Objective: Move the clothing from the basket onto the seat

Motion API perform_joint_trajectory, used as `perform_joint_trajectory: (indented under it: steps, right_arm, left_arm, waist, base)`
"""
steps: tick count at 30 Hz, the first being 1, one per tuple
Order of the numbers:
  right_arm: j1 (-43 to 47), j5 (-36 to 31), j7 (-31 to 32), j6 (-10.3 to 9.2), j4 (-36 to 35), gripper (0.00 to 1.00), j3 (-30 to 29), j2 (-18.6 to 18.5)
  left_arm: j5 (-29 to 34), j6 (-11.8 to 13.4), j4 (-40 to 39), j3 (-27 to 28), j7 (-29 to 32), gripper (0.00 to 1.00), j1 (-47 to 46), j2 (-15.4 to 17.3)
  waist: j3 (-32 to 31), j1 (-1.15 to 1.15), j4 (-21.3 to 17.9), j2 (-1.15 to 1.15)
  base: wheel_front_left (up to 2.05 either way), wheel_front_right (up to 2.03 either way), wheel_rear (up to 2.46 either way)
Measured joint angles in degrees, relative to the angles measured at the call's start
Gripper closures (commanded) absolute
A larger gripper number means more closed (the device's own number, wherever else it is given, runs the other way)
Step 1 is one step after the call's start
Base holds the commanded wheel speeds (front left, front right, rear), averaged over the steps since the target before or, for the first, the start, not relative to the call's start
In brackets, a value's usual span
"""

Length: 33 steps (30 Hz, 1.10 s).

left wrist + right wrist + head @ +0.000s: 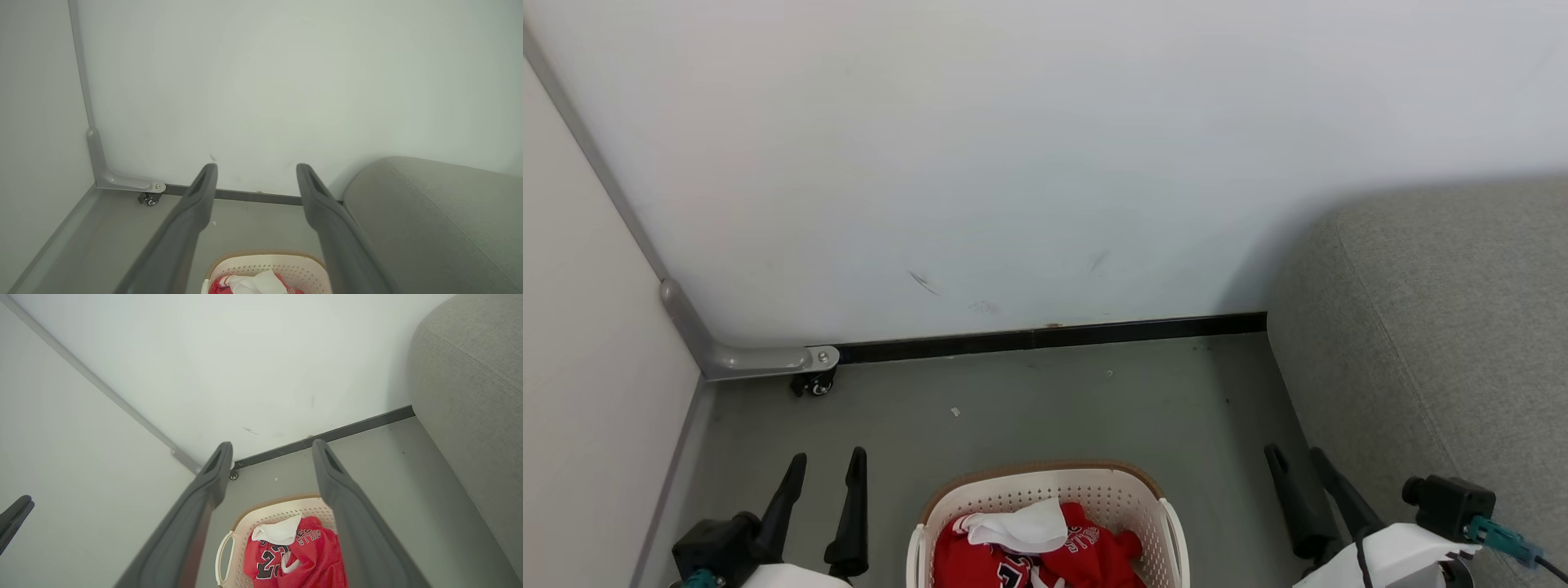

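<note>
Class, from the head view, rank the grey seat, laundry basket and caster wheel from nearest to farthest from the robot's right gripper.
1. The grey seat, just right of the right gripper.
2. The laundry basket, on the floor to its left.
3. The caster wheel, far left by the wall.

Cream-white perforated basket is reading as smooth, faintly glossy plastic; its brown rim is possibly looking woven, too small to confirm. Red-and-white clothing is showing as soft, slightly sheeny cloth. Grey upholstered seat is presenting a coarse matt weave. Left gripper and right gripper are appearing dark, smooth and matt.
</note>
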Motion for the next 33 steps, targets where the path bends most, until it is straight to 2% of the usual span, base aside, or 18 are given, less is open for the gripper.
perform_joint_trajectory:
  steps: [22,27,33]
  right_arm:
    - [0.75,-16.63,-4.17,0.0,-2.65,0.0,2.94,-0.24]
    - [0.78,-20.26,-5.25,0.0,-3.21,0.0,3.37,-0.26]
    - [0.97,-20.36,-5.25,0.0,-3.34,0.0,3.36,-0.27]
  left_arm:
    - [17.36,3.12,-0.41,-3.49,-4.54,0.0,0.58,0.54]
    - [19.69,4.01,-0.03,-3.52,-5.57,0.0,0.58,0.54]
    - [19.53,4.27,1.7,-3.21,-5.71,0.0,0.57,0.47]
  waist:
    - [-0.1,-0.04,-0.17,0.0]
    - [-0.22,-0.04,-0.18,0.0]
    - [-0.32,-0.04,-0.23,0.0]
  base:
    - [0.0,0.0,0.0]
    - [0.0,0.0,0.0]
    - [0.0,0.0,0.0]
